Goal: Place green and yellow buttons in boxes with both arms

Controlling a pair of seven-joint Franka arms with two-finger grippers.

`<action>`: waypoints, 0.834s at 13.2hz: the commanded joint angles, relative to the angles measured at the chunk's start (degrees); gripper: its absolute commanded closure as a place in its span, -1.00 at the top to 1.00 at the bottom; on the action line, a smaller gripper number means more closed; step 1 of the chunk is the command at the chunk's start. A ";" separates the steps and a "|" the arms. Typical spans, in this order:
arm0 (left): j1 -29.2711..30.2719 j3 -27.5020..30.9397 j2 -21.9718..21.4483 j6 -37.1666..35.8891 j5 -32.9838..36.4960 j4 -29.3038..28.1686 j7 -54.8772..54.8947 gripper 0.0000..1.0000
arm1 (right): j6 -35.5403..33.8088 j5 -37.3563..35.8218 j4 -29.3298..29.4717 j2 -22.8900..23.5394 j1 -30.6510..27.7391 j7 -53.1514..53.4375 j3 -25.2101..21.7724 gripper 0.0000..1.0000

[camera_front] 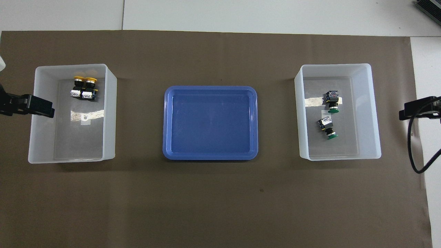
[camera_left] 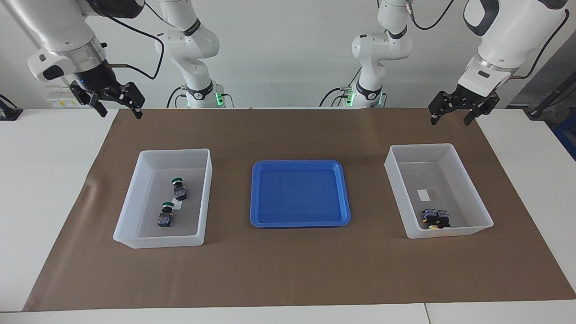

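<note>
Green buttons caps toward robots, yellow buttons caps away, left claw and right claw spread.

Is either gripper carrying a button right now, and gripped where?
Nothing is held. The left gripper and right gripper hang open and empty; green buttons and yellow buttons lie in the boxes.

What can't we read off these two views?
- Overhead view: both arms cut off by the side edges; only the left hand and right hand tips show.
- Facing view: yellow buttons partly blurred by the box wall nearest the camera; caps barely show.
- Both views: print on the box labels too small to read.
- Facing view: arm tops cropped by the upper edge.
</note>
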 commanded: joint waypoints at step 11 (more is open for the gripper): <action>1.79 -0.14 -2.17 1.77 -0.74 -2.74 2.56 1.00 | 1.11 -0.83 -1.22 -1.30 0.74 -0.70 0.52 1.00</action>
